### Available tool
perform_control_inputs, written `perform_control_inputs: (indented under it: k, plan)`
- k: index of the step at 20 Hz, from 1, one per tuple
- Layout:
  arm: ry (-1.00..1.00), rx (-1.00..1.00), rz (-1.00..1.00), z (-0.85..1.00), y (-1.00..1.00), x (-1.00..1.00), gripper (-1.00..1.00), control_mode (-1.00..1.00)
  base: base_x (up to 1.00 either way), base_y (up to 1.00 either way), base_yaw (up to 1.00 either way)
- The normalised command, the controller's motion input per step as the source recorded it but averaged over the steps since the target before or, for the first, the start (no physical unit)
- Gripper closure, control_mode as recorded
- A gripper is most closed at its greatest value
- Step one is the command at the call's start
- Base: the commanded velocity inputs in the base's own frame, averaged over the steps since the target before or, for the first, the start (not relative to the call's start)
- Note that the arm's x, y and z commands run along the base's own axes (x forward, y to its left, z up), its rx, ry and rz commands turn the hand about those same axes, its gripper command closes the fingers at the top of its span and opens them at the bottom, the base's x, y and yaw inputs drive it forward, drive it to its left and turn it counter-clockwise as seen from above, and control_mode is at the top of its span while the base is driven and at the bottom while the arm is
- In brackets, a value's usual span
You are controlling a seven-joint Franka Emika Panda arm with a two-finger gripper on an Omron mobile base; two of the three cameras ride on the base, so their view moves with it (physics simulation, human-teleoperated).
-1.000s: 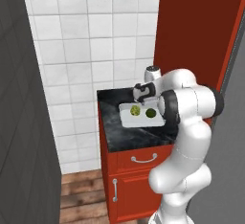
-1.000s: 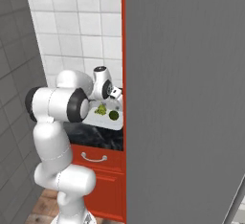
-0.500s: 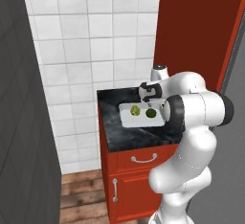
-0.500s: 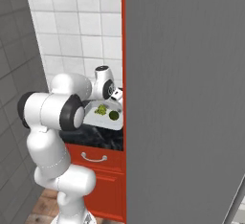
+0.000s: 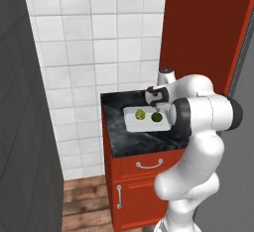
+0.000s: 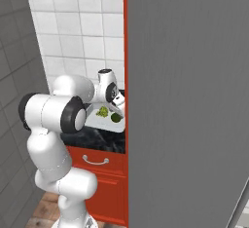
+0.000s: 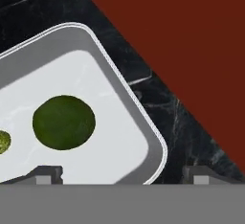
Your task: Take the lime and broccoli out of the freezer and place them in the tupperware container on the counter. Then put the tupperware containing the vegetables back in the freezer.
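With lime [image 7: 63, 122] and broccoli [image 5: 140, 114] in the tray [image 7: 124, 98], I hold the claw [image 7: 122, 174] spread (straddling its rim); next, pinch and lift.

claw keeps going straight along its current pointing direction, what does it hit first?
Most likely the tupperware container: in the hand view the open claw straddles its corner rim, one fingertip over the tray floor beside the lime, the other over the counter. Depth is unclear.
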Motion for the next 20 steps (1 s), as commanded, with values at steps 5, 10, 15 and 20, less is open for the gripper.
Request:
perform_control_inputs:
  k: [5, 10, 15, 20]
  plan:
    - [0.00, 0.02, -0.25, -0.21, -0.24, -0.18, -1.00, -1.00, 0.00, 0.00, 0.00]
    - [-0.01, 0.00, -0.15, -0.28, -0.27, -0.08, -1.00, -1.00, 0.00, 0.00, 0.00]
    - [-0.03, 0.00, -0.02, -0.33, -0.12, 0.12, -1.00, -1.00, 0.00, 0.00, 0.00]
    - [0.00, 0.00, 0.00, -0.40, -0.03, 0.30, -1.00, -1.00, 0.00, 0.00, 0.00]
